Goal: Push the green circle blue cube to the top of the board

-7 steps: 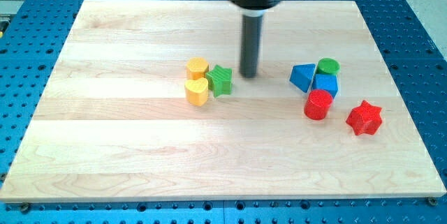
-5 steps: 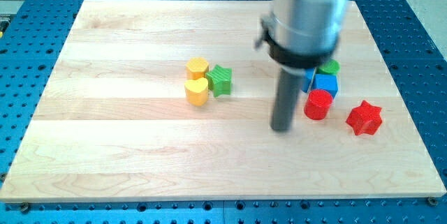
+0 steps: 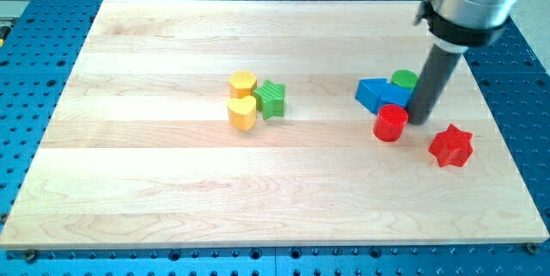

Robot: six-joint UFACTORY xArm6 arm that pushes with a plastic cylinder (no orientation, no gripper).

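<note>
Descending from the view's top right, the arm's grey housing carries the straight dark rod steeply down onto the counter (image 3: 172, 190), a pale wooden board on a blue perforated base (image 3: 17, 70). My tip (image 3: 420, 121) rests on the board at the right-hand cluster of blocks, directly at the view's right of the blue cube (image 3: 397, 97), whose right part the rod hides; contact looks likely but cannot be confirmed. The rod ends plainly, with no gripper to open, close or hold anything. The green circle (image 3: 403, 79) sits just above the blue cube, toward the view's top, touching or nearly touching it, with the rod passing along its right edge. A blue triangular block (image 3: 371, 94) lies against the cube on the view's left. The red cylinder (image 3: 391, 123) stands just below the cube and immediately left of my tip. The red star (image 3: 451, 145) lies apart, toward the view's lower right of my tip. Well apart, near the board's centre, two yellow blocks (image 3: 242, 101) are stacked one above the other in the view, with a green star (image 3: 271, 99) touching them on the right.
</note>
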